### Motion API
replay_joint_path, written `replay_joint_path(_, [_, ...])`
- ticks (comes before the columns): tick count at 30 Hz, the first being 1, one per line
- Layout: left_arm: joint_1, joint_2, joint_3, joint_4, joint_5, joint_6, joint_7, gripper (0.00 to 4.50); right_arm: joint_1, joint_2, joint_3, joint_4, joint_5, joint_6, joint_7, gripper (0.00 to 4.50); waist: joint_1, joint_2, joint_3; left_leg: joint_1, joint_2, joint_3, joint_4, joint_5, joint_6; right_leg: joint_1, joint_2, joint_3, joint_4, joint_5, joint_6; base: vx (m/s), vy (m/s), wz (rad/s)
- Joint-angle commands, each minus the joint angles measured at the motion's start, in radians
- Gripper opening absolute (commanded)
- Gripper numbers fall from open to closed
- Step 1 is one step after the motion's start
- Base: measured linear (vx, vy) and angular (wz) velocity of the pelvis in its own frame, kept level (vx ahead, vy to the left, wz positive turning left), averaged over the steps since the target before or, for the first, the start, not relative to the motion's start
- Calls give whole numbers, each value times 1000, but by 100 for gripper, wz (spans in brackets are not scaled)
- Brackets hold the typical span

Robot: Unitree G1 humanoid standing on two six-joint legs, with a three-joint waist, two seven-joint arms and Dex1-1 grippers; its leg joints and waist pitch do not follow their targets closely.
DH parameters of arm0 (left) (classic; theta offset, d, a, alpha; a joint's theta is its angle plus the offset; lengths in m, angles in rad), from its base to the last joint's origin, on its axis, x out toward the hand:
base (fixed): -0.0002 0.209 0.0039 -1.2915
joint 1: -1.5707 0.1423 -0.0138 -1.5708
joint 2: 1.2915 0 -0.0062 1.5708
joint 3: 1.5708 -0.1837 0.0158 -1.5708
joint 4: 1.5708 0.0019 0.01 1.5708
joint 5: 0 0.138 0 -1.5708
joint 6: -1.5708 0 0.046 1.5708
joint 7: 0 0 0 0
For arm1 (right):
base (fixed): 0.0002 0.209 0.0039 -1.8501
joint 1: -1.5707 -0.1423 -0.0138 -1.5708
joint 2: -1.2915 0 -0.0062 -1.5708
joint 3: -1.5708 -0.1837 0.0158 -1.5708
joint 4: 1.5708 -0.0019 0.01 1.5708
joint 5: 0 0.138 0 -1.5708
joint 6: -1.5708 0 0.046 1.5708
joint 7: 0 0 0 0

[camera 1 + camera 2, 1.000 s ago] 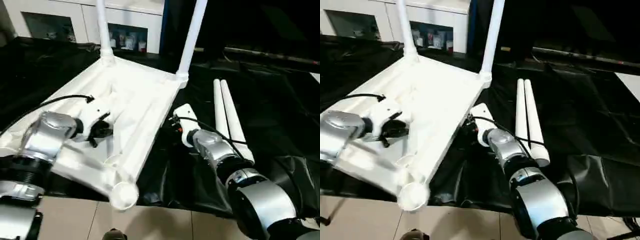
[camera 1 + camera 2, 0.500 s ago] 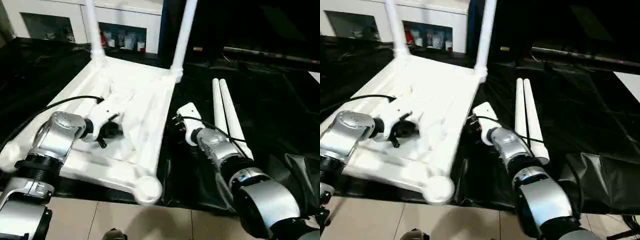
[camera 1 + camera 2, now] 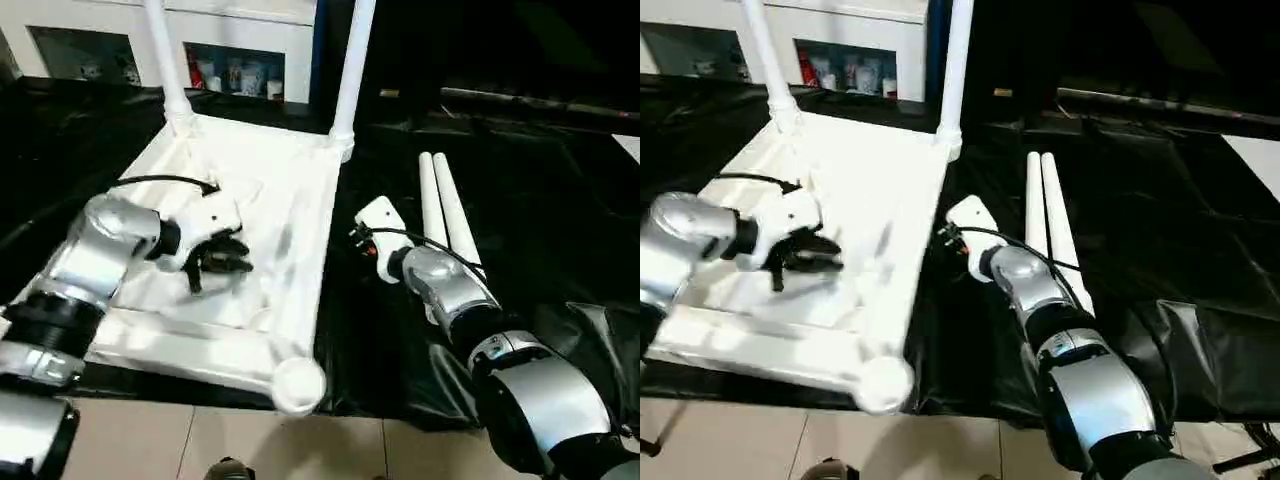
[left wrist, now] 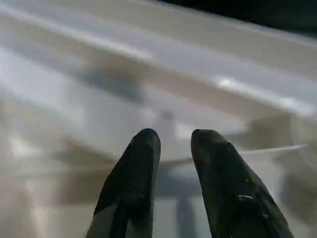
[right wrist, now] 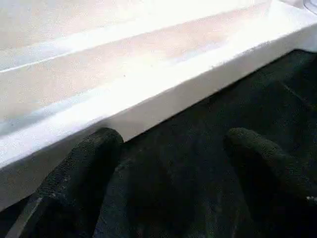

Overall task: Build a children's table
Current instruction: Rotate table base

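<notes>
The white table top (image 3: 290,200) lies upside down on the black sheet, ribbed underside up. Two white legs (image 3: 160,55) (image 3: 355,60) stand upright in its far corner sockets. The near right corner socket (image 3: 298,382) is bare. Two loose legs (image 3: 445,215) lie side by side on the sheet to the right. My left gripper (image 3: 228,263) hovers over the underside, its black fingers (image 4: 143,148) a narrow gap apart, holding nothing. My right gripper (image 5: 173,138) is open wide just beside the top's right rim (image 5: 148,99), low over the sheet.
A white cabinet with glass doors (image 3: 230,40) stands behind the work. The black sheet (image 3: 560,200) covers the work surface around the table top, wrinkled at the right. Pale tiles (image 3: 150,440) show along the front edge.
The table top has swung round: its near corner went right and its far legs went left. My left gripper moved with it across the underside. The right arm barely shifted.
</notes>
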Motion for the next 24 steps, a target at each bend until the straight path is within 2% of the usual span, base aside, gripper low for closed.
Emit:
replay_joint_path(1, [19, -11, -39, -40, -17, 20, -35, 145, -10, 11, -1, -21, 1, -19, -8, 385, 3, 38, -82, 24, 24, -2, -68, -209, -37, 55, -65, 47, -55, 43, -275, 0, 0, 0])
replay_joint_path(6, [33, -35, -80, -21, 21, -4, -22, 145, -12, 29, 3, -30, -7, -25, -17, 385, 2, 40, -81, 25, 24, -4, -70, -224, -42, 54, -65, 48, -59, 11, -263, 0, 0, 0])
replay_joint_path(11, [16, -54, -57, 2, 21, -15, 35, 145, -22, 22, -6, -29, 1, -30, -17, 385, 2, 39, -82, 25, 23, -4, -70, -229, -44, 54, -65, 49, -60, 1, -256, 0, 0, 0])
replay_joint_path(13, [18, -51, -56, -6, 14, -10, 34, 145, -23, 14, -9, -26, -3, -36, -27, 385, 3, 35, -82, 25, 23, -4, -71, -222, -40, 55, -66, 48, -60, 2, -255, 0, 0, 0])
replay_joint_path(16, [18, -93, -36, 9, -1, -15, 74, 145, -27, 3, -22, -31, 0, -49, -45, 385, 4, 31, -83, 22, 22, -3, -68, -195, -34, 57, -66, 49, -58, 26, -258, 0, 0, 0])
replay_joint_path(17, [13, -112, -29, 26, -1, -12, 100, 145, -29, -1, -29, -37, 6, -50, -47, 385, 7, 32, -84, 25, 23, -3, -68, -191, -32, 56, -66, 48, -58, 30, -258, 0, 0, 0])
replay_joint_path(18, [-5, -149, -33, 82, 28, -44, 182, 145, -35, -12, -42, -60, 19, -51, -46, 385, 5, 31, -83, 21, 20, -1, -66, -185, -26, 56, -62, 49, -57, 41, -257, 0, 0, 0])
replay_joint_path(19, [-16, -167, -34, 114, 44, -56, 228, 145, -36, -20, -47, -74, 24, -51, -42, 385, 8, 31, -85, 25, 21, -2, -65, -190, -23, 57, -63, 49, -58, 46, -250, 0, 0, 0])
replay_joint_path(21, [-38, -191, -27, 160, 61, -99, 307, 145, -36, -34, -53, -96, 30, -51, -33, 385, 7, 30, -84, 20, 19, -3, -66, -186, -14, 59, -62, 47, -59, 46, -241, 0, 0, 0])
replay_joint_path(22, [-61, -209, -10, 191, 62, -108, 364, 145, -35, -48, -57, -115, 35, -51, -26, 385, 6, 27, -85, 23, 19, -3, -64, -190, -12, 59, -61, 48, -60, 48, -237, 0, 0, 0])
replay_joint_path(24, [-81, -216, 11, 200, 50, -107, 383, 145, -31, -65, -62, -135, 41, -49, -9, 385, 9, 23, -86, 21, 20, -3, -63, -178, -6, 62, -65, 47, -58, 51, -240, 0, 0, 0])
